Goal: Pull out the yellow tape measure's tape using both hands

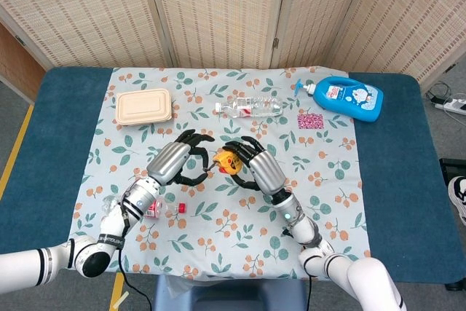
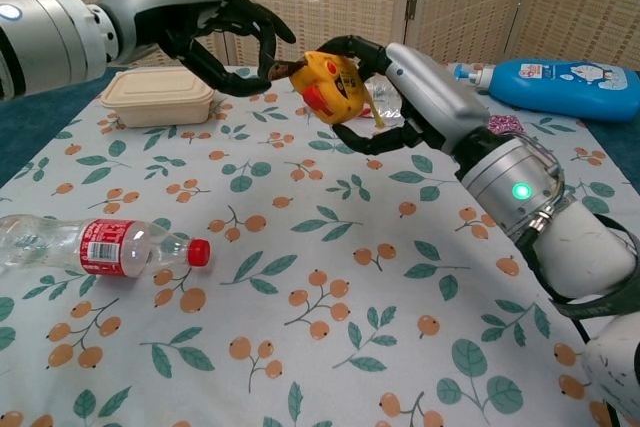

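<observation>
Fingers of my right hand (image 2: 400, 97) wrap the yellow tape measure (image 2: 333, 86), lifted above the worktop's (image 1: 73, 107) middle. My left hand (image 2: 215, 32) pinches the tape's tip (image 2: 281, 70), just beside the case.

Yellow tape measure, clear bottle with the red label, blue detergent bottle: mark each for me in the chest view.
yellow tape measure (image 2: 333, 87): chest view, on its yellow side.
clear bottle with the red label (image 2: 107, 247): chest view, on the red label.
blue detergent bottle (image 2: 565, 85): chest view, on the blue body.
</observation>
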